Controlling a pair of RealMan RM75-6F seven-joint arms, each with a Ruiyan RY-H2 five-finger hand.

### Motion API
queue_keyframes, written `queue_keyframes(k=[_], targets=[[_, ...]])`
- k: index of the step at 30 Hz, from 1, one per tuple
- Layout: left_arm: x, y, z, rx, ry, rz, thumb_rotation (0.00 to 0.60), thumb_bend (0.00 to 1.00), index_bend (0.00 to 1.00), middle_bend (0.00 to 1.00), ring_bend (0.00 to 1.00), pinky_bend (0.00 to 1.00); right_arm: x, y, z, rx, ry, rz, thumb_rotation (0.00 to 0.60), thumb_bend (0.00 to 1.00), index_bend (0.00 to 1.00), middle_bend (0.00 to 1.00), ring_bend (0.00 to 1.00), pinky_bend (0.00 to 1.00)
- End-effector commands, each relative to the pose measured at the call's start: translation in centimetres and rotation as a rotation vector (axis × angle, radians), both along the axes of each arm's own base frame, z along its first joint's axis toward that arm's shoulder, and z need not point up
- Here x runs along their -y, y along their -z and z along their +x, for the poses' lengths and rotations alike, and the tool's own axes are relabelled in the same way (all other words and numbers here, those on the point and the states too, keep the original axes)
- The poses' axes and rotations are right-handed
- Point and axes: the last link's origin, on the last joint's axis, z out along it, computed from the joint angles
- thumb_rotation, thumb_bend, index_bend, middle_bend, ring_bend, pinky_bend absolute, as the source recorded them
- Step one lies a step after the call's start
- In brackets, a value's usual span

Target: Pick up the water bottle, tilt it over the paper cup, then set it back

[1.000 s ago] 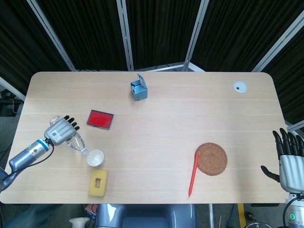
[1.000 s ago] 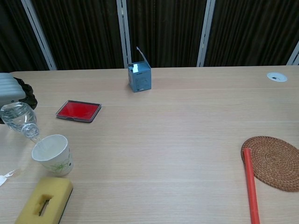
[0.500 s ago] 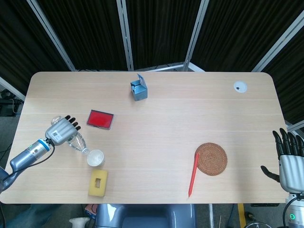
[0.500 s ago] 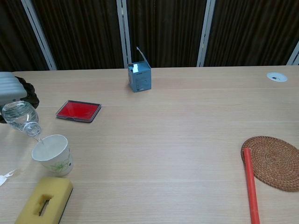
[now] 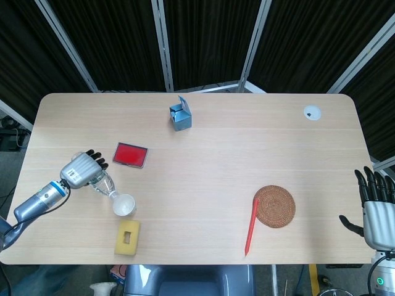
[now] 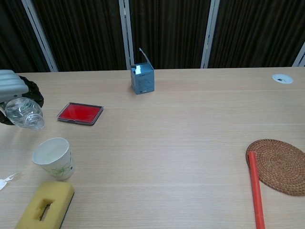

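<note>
My left hand (image 5: 81,169) (image 6: 15,89) grips a clear water bottle (image 5: 103,185) (image 6: 24,113) near the table's left edge. The bottle lies tilted, its mouth pointing down and to the right toward a white paper cup (image 5: 124,204) (image 6: 53,158). The mouth hangs above the cup's left rim with a clear gap in the chest view. The cup stands upright on the table. My right hand (image 5: 376,208) hovers open off the table's right edge, seen only in the head view.
A yellow sponge (image 5: 127,237) (image 6: 44,205) lies just in front of the cup. A red pad (image 5: 130,155) (image 6: 80,113), a blue open box (image 5: 179,115) (image 6: 142,76), a woven coaster (image 5: 275,206) (image 6: 280,165) and a red pen (image 5: 250,227) (image 6: 256,190) are also on the table.
The left hand has lifted the bottle and swung its mouth up, away from the cup's rim. The right hand has not moved.
</note>
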Motion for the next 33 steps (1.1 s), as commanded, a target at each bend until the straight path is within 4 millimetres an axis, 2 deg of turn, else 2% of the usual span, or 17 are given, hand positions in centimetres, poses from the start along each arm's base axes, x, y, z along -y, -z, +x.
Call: queue_keyframes(k=[1, 6, 12, 17, 22, 29, 33], targets=[[-0.1, -0.4, 0.4, 0.065, -0.033, -0.018, 0.600, 0.41, 0.60, 0.46, 0.31, 0.36, 0.0, 0.0, 0.0, -0.001, 0.000, 0.002, 0.600, 0.00, 0.00, 0.00, 0.00, 0.00], [0.0, -0.8, 1.2, 0.203, -0.100, -0.047, 0.600, 0.41, 0.60, 0.46, 0.31, 0.36, 0.0, 0.1, 0.0, -0.002, 0.003, 0.004, 0.600, 0.00, 0.00, 0.00, 0.00, 0.00], [-0.1, -0.6, 2.4, 0.529, -0.303, -0.100, 0.600, 0.41, 0.61, 0.46, 0.31, 0.36, 0.0, 0.1, 0.0, -0.001, 0.003, 0.006, 0.600, 0.00, 0.00, 0.00, 0.00, 0.00], [-0.5, 0.4, 4.5, 0.859, -0.466, -0.173, 0.600, 0.41, 0.61, 0.47, 0.31, 0.36, 0.1, 0.3, 0.0, -0.004, 0.003, 0.013, 0.600, 0.00, 0.00, 0.00, 0.00, 0.00], [-0.7, 1.9, 6.2, 1.073, -0.587, -0.238, 0.600, 0.38, 0.62, 0.47, 0.31, 0.36, 0.1, 0.4, 0.0, -0.007, 0.006, 0.015, 0.600, 0.00, 0.00, 0.00, 0.00, 0.00], [-0.2, 4.7, 8.2, 1.207, -0.710, -0.349, 0.600, 0.38, 0.61, 0.46, 0.31, 0.35, 0.3, 0.6, -0.3, -0.008, 0.016, 0.026, 0.600, 0.00, 0.00, 0.00, 0.00, 0.00], [-0.1, 6.1, 9.6, 1.190, -0.711, -0.396, 0.600, 0.38, 0.61, 0.46, 0.31, 0.35, 0.5, 0.6, -0.5, -0.009, 0.025, 0.025, 0.600, 0.00, 0.00, 0.00, 0.00, 0.00]])
